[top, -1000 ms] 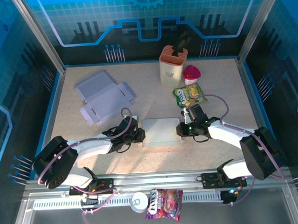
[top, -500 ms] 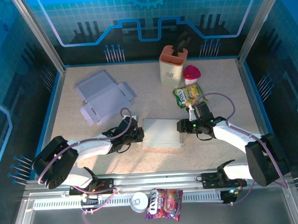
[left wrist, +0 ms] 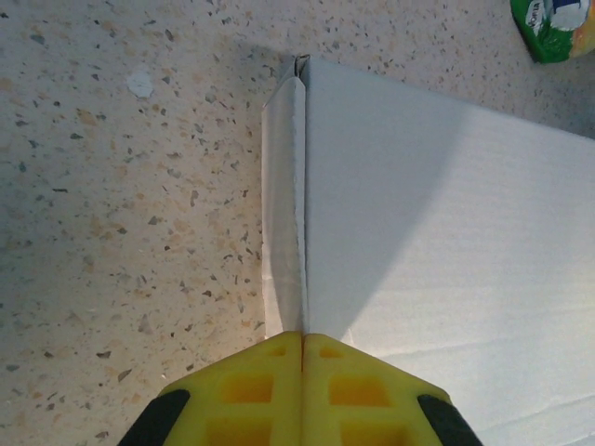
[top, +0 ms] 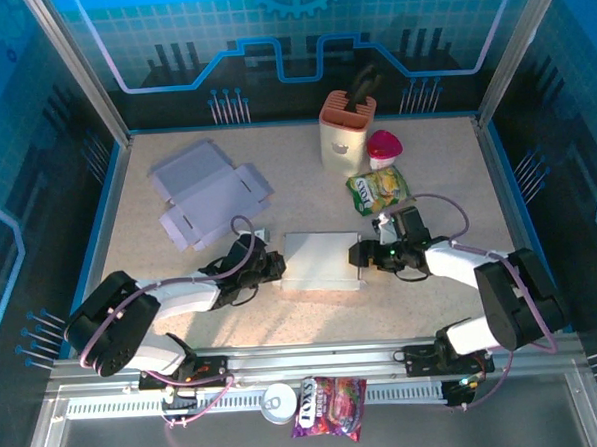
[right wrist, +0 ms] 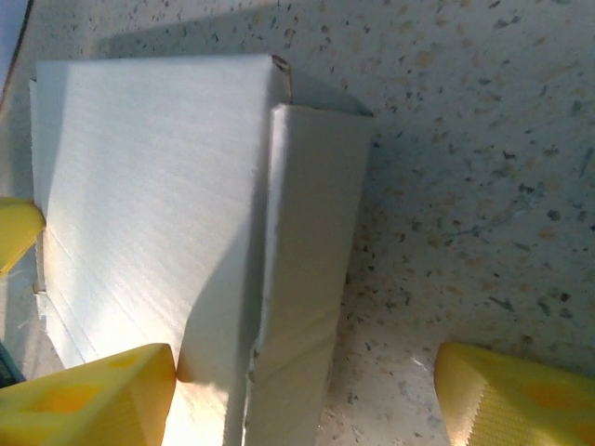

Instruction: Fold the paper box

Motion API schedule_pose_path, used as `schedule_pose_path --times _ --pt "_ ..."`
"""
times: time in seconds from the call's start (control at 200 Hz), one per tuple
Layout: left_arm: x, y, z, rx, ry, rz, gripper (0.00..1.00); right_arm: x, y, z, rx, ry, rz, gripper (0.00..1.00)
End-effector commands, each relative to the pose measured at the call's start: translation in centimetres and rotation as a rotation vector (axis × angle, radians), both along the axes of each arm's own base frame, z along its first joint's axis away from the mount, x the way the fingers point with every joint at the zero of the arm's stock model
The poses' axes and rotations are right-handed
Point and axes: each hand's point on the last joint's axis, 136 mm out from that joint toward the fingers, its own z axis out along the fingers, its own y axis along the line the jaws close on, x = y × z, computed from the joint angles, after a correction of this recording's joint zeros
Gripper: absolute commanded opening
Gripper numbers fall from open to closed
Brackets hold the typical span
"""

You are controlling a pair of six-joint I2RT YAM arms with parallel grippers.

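Paper box [top: 321,261] mid-table, nearly closed. Left gripper [top: 274,268] jaws together at left edge (maybe nipping flap, unclear). Right gripper [top: 358,255] wide, astride right side flap. Step: tucking right flap; next needs inward press.

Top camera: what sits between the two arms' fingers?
The white paper box, seen from the top camera: the left fingers are at its left end, the right fingers at its right end.
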Motion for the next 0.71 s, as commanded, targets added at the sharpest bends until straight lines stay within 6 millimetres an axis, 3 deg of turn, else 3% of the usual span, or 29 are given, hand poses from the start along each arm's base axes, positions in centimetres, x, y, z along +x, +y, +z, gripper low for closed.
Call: schedule_pose_path --times 0.0,0.2,0.485,0.595,0.7 --pt "-2.2 2.6 -4.2 0.073 0.145 0.043 0.0 0.2 1.8 1.0 0.12 -0.021 0.04 0.74" --pt "-1.9 2.4 -4.4 0.057 0.149 0.044 0.0 0.3 3.8 1.7 0.197 -0.028 0.055 0.7" --pt "-1.1 1.8 -3.2 0.051 0.123 0.021 0.0 1.4 4.8 3.5 0.325 -0.037 -0.007 0.47" --pt "-0.4 1.7 -1.4 0.07 0.082 0.002 0.18 1.9 4.9 4.3 0.382 -0.029 -0.037 0.39" --pt "0.2 1.7 1.9 0.125 -0.025 -0.028 0.32 2.2 4.7 5.2 0.435 -0.013 -0.071 0.35"
